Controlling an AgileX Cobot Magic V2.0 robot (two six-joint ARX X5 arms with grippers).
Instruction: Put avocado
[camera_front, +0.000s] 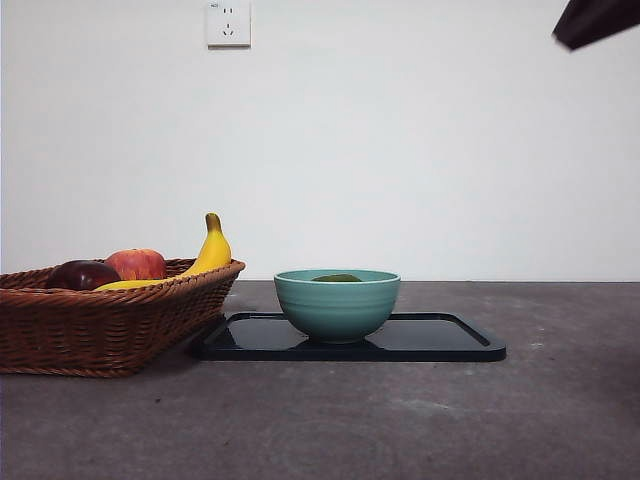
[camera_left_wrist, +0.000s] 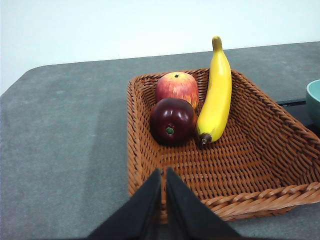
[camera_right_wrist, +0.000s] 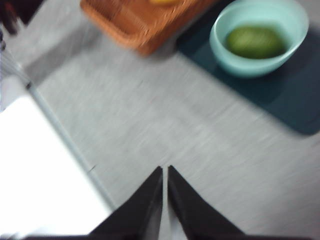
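You've got the basket (camera_front: 100, 325) on the left of the tabletop (camera_front: 400, 420), with the apple (camera_front: 137, 264), plum (camera_front: 82, 275) and banana (camera_front: 205, 258) in it. Just right of it sits the tray (camera_front: 450, 345), bowl (camera_front: 337, 305) on top, avocado (camera_front: 337, 278) inside.

Avocado (camera_front: 337, 278) mostly hidden below the bowl (camera_front: 337, 305) rim from the front, basket (camera_right_wrist: 145, 22) cut off and blurred in the right wrist view, perhaps motion blur

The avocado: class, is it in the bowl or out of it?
In. The avocado lies inside the teal bowl; the front view shows its top just above the rim.
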